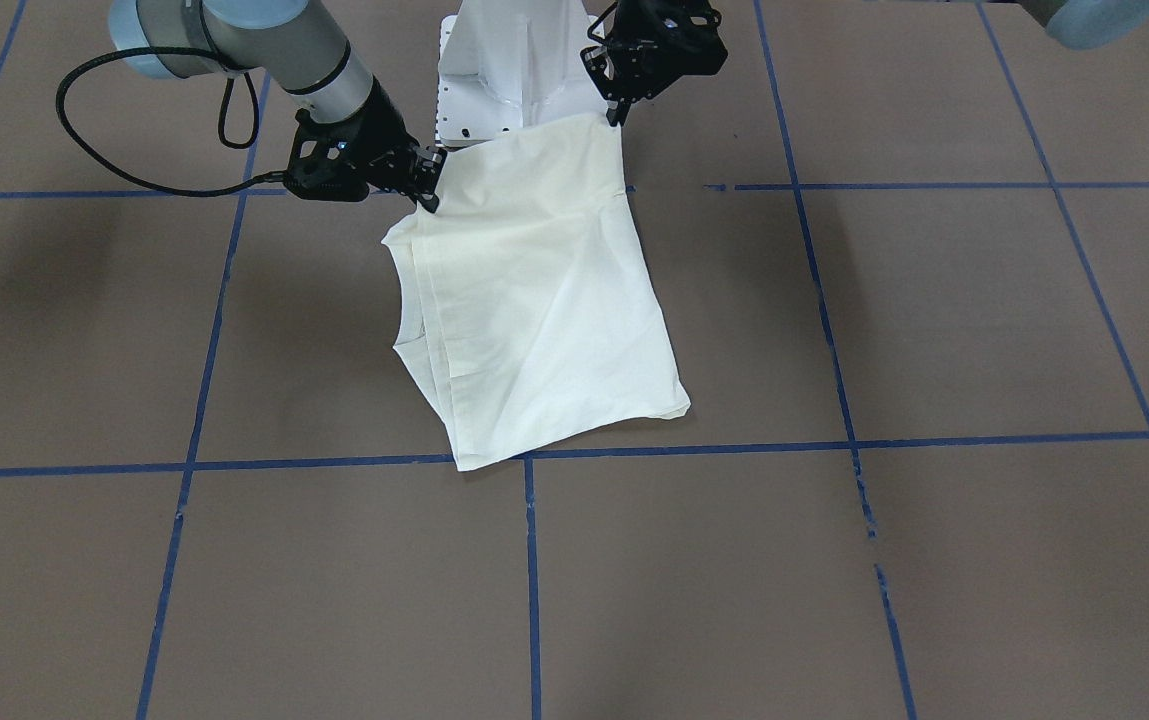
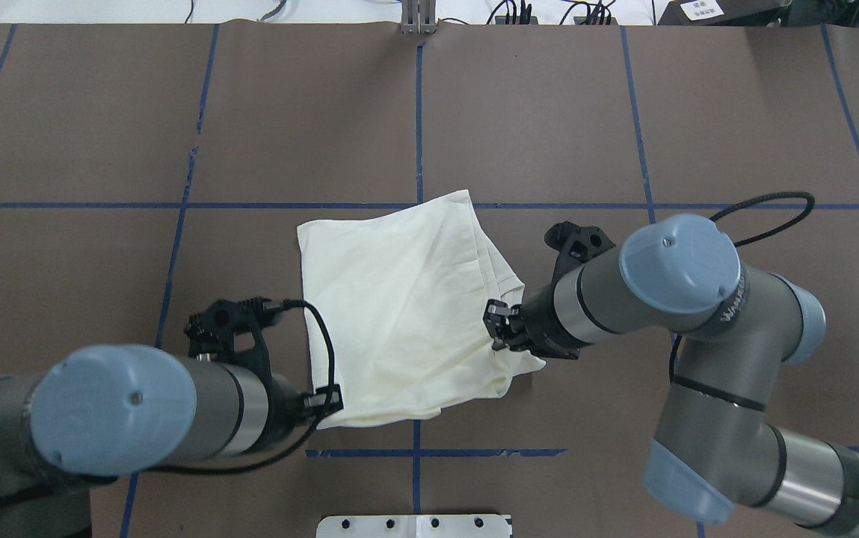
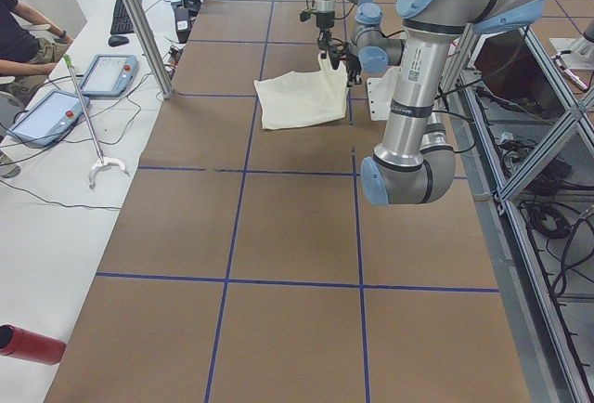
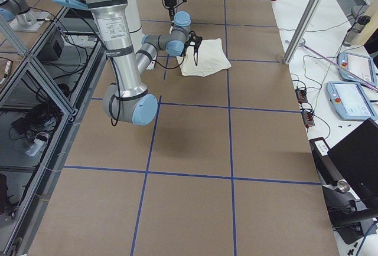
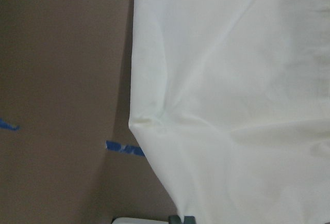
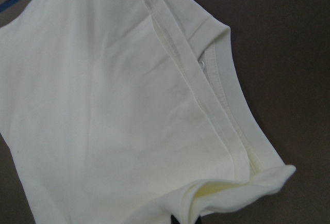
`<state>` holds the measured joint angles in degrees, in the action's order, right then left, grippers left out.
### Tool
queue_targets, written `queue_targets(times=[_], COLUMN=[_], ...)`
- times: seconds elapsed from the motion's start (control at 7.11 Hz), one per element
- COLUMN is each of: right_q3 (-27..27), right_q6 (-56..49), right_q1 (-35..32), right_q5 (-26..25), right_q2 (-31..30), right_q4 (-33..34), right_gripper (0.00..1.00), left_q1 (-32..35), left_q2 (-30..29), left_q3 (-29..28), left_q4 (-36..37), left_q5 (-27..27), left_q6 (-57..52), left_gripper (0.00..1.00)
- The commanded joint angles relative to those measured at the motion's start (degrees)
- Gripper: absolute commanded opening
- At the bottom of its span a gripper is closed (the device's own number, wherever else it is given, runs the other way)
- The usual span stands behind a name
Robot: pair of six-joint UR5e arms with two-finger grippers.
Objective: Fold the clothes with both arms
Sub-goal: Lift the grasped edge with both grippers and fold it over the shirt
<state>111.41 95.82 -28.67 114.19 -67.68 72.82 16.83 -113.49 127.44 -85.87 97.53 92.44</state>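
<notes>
The shirt (image 1: 534, 300) lies folded, cream side up, midway along your tabletop (image 1: 934, 320). The left claw (image 1: 618, 118) is clamped on one near corner, the right claw (image 1: 429, 195) on the other, holding that edge off the surface. The far edge lies flat, one corner touching a blue tape line (image 1: 934, 440).

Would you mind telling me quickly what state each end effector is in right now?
Left end effector: closed, holding one robot-side corner of the T-shirt.
Right end effector: closed, holding the T-shirt's other robot-side corner.
</notes>
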Motion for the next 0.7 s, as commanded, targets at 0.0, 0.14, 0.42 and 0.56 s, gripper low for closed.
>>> queue_targets(times=[0.0,0.14,0.42,0.56], right_q3=[-10.2,-15.9,-27.4,-31.8], right_q6=[-0.1,0.0,-0.3,-0.3], right_q1=[-5.0,-7.1,-10.1,-10.4], right_q5=[1.5,2.1,4.5,4.5], right_q2=[7.7,11.6,18.4,20.9], right_q4=[-0.6,-0.6,-0.8,-0.8], right_gripper=[0.0,0.0,0.0,0.06], left_q1=[10.8,12.9,16.9,19.4], left_q2=[-3.3,-4.3,-8.5,-9.8], left_q3=[-6.7,-10.9,-27.2,-31.8], left_q4=[-1.4,-5.0,-15.8,-19.4], left_q5=[3.1,3.1,2.9,2.9], left_q6=[-7.1,-7.7,-7.7,-7.6], left_gripper=[0.0,0.0,0.0,0.0])
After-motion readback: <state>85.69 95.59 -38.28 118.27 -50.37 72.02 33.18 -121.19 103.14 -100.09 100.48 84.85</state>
